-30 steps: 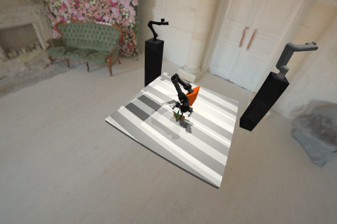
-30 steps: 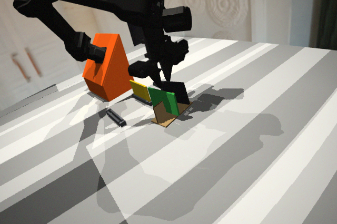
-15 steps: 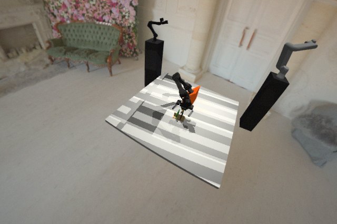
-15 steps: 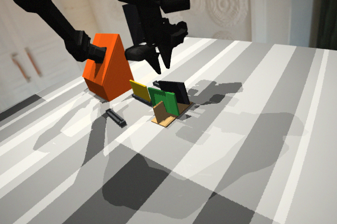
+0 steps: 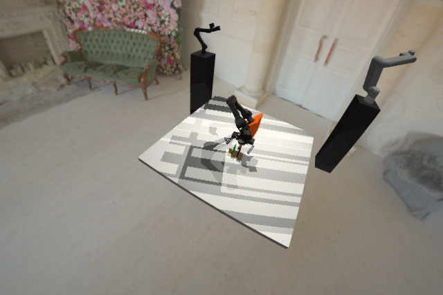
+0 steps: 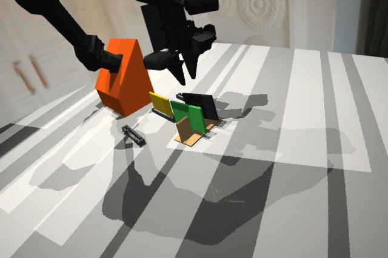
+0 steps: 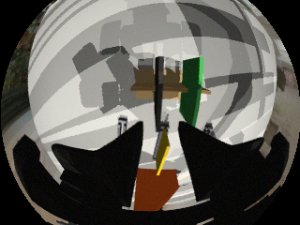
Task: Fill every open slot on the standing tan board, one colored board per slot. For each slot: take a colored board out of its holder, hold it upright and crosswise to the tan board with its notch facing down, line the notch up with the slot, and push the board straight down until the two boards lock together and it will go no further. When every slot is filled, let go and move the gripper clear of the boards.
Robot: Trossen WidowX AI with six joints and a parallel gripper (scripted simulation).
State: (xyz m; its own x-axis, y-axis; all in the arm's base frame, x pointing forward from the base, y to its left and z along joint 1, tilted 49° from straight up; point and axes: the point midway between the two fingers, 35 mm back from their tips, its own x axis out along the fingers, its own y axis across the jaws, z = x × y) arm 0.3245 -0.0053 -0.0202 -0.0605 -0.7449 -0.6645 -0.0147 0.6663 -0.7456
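From the exterior side, the pincer (image 5: 239,145) (image 6: 188,81) (image 7: 160,126) hangs released, gripping 0 boards; green board (image 5: 233,150) (image 6: 189,114) (image 7: 191,89) and black board (image 5: 238,152) (image 6: 204,105) (image 7: 159,94) cross tan board (image 5: 241,157) (image 6: 182,128) (image 7: 136,87) at 5–6 o'clock, yellow board (image 6: 161,105) (image 7: 163,152) in its holder (image 6: 162,115) at 8.

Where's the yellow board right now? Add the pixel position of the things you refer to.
In the exterior view, the yellow board (image 6: 160,104) (image 7: 162,152) stands in a dark holder (image 6: 162,114), between the orange block (image 6: 137,89) (image 7: 155,189) (image 5: 255,125) and the green board (image 6: 188,114) (image 7: 191,91) (image 5: 233,150).
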